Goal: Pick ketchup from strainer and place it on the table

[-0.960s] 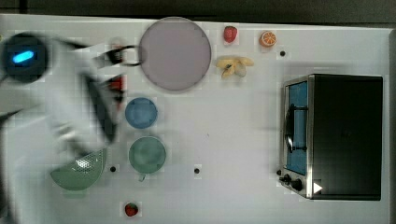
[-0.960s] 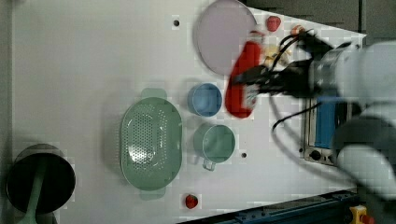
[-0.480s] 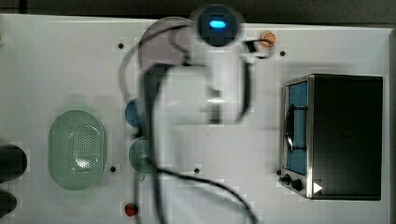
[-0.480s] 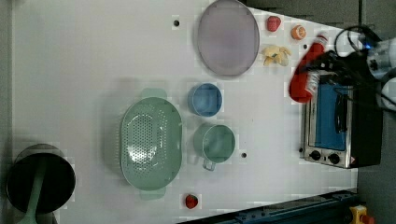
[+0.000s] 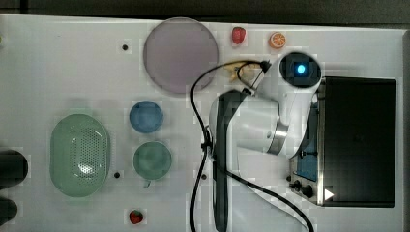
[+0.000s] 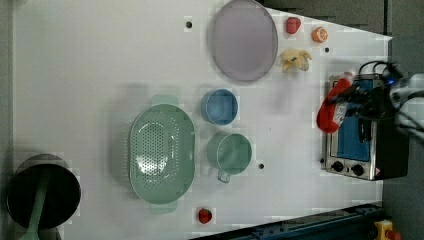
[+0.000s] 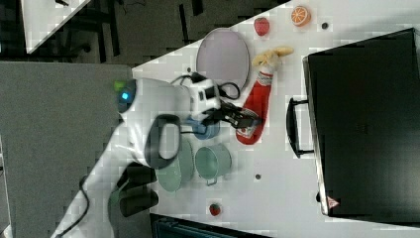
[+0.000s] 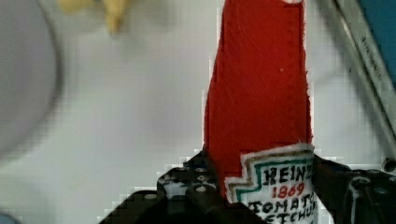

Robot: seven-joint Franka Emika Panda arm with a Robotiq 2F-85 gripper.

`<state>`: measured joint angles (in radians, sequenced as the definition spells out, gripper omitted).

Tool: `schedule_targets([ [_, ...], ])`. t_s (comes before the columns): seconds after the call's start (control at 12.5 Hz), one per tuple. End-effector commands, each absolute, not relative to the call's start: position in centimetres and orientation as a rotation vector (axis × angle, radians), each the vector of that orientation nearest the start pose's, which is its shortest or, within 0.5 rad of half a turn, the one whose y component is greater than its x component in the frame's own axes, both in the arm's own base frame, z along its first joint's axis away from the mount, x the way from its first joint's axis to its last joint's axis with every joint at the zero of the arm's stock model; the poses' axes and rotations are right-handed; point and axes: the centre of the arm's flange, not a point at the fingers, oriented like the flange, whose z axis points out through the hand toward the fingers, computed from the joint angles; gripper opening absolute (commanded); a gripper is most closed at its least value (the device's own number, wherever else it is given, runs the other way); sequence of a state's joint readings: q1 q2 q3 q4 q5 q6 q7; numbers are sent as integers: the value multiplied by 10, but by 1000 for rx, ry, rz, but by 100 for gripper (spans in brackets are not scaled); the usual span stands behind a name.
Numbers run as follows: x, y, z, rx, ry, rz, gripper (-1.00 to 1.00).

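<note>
— Right view first: where's the ketchup (image 7: 255, 110)?

— Out of the strainer (image 6: 161, 148) already. Pinched at the label end by the gripper (image 7: 243, 119), carried above the table (image 7: 277, 168), between the lilac plate (image 7: 223, 57) and the black oven (image 7: 364, 121), cap toward the banana (image 7: 271, 55).

— Any slack in that grip?

— None seen. Wrist view: black fingers (image 8: 187, 186) pressed on both sides of the label, red body sticking out ahead.

— Handling?

— Stitched edges, fuzzy face: likely felt, so soft, light, squashy, hardly slippery. Long neck may droop or tip. Best held low on the wide body, then laid flat on bare white top, clear of the oven.
</note>
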<state>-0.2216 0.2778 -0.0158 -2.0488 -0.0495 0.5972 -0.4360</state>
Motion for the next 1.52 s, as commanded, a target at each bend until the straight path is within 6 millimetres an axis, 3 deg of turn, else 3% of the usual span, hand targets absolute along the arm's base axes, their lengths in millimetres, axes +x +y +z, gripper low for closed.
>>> schedule_targets([
  [0.08, 545, -67, 266, -3114, 603, 222, 21],
  [0.4, 528, -42, 221, -3110, 557, 203, 27],
  [0.56, 528, -36, 210, -3108, 540, 204, 69],
  [0.64, 530, -35, 215, -3109, 537, 195, 91],
  [0.72, 533, -36, 225, -3110, 537, 167, 100],
  [0.88, 549, -40, 266, -3109, 549, 34, 100],
  [1.12, 582, -47, 354, -3091, 589, -171, 100],
  [1.52, 610, -53, 474, -2966, 1065, -125, 100],
])
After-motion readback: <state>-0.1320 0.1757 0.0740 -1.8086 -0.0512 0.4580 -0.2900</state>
